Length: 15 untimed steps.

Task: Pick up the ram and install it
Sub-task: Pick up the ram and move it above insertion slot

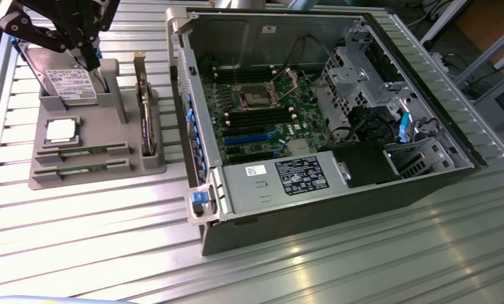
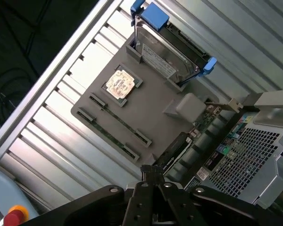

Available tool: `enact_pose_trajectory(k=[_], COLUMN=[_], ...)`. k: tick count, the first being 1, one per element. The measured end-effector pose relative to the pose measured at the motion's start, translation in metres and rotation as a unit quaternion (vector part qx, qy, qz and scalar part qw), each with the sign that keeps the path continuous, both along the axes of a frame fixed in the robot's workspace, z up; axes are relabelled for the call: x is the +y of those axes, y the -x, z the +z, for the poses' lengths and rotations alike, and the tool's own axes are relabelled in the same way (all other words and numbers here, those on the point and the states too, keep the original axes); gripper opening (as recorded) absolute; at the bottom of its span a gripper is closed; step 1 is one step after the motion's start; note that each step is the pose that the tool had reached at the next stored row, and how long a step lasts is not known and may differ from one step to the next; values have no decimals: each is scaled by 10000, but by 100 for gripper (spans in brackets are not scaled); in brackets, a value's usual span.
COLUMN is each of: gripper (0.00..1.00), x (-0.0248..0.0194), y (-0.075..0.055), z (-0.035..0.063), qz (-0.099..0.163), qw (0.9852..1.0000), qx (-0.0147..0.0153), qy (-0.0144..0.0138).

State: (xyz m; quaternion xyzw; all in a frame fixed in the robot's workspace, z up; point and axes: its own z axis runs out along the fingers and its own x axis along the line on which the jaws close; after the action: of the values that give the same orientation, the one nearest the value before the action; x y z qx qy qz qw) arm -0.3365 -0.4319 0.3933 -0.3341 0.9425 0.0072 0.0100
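Black metal claw point(image 1: 89, 61), pinched closed and empty, well apart from the long thin green ram stick point(image 1: 81, 152) in the grey plastic tray point(image 1: 100, 130).

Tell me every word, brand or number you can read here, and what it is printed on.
No text here can be read.
hard drive's label: print too small.
power supply's dark label: blurred.
white sticker beside it: too small.
stickers on the computer case's back: too small.
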Motion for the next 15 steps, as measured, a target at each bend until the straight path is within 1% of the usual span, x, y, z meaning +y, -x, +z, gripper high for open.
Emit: enact_pose_trajectory(k=[7,15], gripper=[10,10], x=[0,0], y=[0,0], z=[0,0], qz=[208,497], qw=[9998,9988], qx=[0,0], qy=[8,22])
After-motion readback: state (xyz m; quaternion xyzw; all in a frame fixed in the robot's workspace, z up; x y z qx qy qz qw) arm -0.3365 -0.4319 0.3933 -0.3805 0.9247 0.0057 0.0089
